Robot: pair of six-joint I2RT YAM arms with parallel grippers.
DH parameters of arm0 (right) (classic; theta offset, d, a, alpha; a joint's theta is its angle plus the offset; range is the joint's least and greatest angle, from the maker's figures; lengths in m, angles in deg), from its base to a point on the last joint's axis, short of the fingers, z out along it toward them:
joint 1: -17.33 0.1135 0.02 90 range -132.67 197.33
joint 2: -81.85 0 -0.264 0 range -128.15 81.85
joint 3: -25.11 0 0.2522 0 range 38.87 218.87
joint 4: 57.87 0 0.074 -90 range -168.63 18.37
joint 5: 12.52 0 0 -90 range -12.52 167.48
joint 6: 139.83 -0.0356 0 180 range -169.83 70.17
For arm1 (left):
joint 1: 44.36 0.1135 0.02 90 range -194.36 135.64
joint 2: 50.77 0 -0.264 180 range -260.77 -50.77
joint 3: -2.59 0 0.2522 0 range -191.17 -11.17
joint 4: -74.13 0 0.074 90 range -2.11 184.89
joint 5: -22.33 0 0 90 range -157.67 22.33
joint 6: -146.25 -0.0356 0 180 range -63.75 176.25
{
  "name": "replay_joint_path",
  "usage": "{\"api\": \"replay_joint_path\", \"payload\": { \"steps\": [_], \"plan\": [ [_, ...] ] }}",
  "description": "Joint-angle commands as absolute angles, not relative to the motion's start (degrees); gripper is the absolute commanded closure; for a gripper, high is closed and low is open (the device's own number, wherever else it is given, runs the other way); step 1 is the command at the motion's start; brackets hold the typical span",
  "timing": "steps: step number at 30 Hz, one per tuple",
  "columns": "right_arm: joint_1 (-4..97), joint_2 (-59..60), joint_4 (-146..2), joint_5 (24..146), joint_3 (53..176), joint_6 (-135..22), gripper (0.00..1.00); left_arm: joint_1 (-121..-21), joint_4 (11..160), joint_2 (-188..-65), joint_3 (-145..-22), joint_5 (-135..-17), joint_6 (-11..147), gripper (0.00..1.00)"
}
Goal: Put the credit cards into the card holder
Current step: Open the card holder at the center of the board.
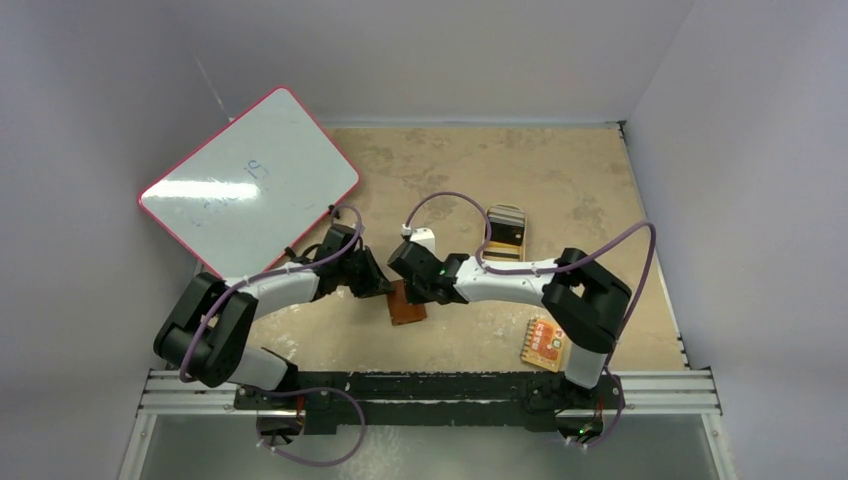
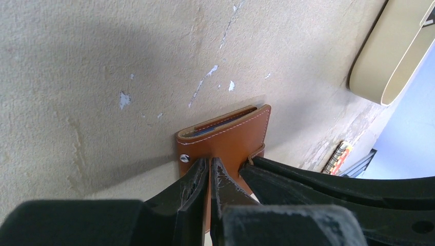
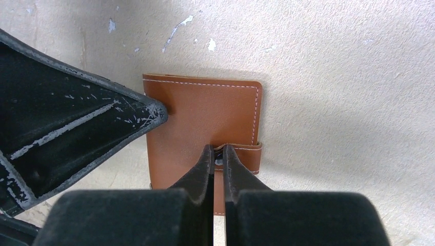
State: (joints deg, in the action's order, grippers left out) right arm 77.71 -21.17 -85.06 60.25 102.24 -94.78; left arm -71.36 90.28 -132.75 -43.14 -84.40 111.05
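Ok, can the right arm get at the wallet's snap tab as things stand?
Looks like yes: the right gripper is closed right on the tab of the wallet, with nothing between. The left gripper pinches the wallet's other side, clear of the tab.

Tan table fills the middle, mottled with darker blotches, and up close it's rough, with small white chips and a thin pale scratch running through them. Plain grey-lilac walls box it in at the back and on both sides. At the left, a whiteboard with a pink-red frame leans tilted against the wall, faint blue writing on it. A metal rail runs along the near edge. Light is soft and even, shadows faint.
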Motion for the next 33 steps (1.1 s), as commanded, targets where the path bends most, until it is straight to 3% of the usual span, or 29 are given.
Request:
{"api": "replay_joint_path", "payload": {
  "steps": [1,21,33],
  "plan": [
    [77.9,-21.1,-89.8,60.0,97.8,-95.1,1.00,-71.0,93.1,-133.9,-42.9,-79.5,108.5,0.95],
    [77.2,-9.8,-83.8,58.4,90.3,-95.2,1.00,-71.0,95.6,-136.5,-44.3,-77.6,107.0,0.94],
    [72.6,-2.9,-82.3,59.8,85.2,-97.5,1.00,-71.1,100.7,-127.9,-48.7,-80.7,106.0,0.75]
  ]
}}
